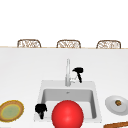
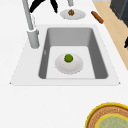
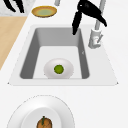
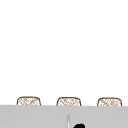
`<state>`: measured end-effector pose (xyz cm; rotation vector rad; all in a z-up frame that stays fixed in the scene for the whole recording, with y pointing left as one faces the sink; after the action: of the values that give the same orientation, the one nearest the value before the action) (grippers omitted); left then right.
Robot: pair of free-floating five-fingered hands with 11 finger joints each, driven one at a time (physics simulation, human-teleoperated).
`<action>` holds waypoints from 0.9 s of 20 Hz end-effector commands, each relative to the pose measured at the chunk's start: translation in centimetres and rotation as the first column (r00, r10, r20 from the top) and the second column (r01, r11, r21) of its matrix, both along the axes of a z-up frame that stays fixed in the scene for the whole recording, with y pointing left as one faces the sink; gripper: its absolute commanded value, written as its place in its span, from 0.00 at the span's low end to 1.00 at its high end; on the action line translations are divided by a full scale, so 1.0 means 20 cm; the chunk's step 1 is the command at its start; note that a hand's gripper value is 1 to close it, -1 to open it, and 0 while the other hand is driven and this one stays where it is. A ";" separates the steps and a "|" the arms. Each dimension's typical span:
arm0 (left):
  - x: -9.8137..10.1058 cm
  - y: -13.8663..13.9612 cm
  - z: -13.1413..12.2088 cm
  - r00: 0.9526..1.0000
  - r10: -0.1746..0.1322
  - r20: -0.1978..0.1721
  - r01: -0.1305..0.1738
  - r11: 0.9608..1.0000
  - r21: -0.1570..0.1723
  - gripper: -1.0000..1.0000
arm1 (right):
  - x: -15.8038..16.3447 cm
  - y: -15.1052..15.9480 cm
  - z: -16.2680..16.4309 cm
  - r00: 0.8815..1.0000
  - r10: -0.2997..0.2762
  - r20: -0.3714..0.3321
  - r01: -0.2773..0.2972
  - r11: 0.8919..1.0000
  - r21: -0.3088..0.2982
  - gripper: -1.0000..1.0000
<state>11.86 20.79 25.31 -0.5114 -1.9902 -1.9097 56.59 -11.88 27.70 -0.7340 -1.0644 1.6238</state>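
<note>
Front view: the grey rectangular sink (image 1: 93,100) basin is largely hidden by a big red sphere (image 1: 67,114). Side views: a white round plate (image 2: 69,63) carrying a small green ball (image 2: 68,58) is seen on the sink floor. Right hand (image 1: 78,72) hangs just right of the tall chrome faucet (image 1: 67,72), above the sink's back rim; fingers spread wide apart, nothing grasped. The faucet handle by it is hard to make out. Left hand (image 1: 41,109) sits at the sink's front-left corner; its grip cannot be told. Yellow-rimmed plate (image 1: 11,110) lies left of the sink, white plate with brown item (image 1: 117,105) right.
</note>
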 end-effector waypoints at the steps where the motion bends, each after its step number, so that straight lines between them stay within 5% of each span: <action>1: 0.00 0.00 0.00 1.000 0.000 0.000 0.000 1.000 0.000 0.50 | 0.13 0.00 -0.05 0.997 0.005 -0.077 -0.006 1.000 -0.020 0.00; 18: 0.00 0.00 0.00 1.000 0.000 0.000 0.000 1.000 0.000 0.50 | 0.56 -0.06 -0.50 0.957 0.008 -0.291 -0.011 1.000 -0.008 0.00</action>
<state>11.86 20.79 25.31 -0.5114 -1.9902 -1.9097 66.59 -12.46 19.23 -0.5341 -0.8816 1.6517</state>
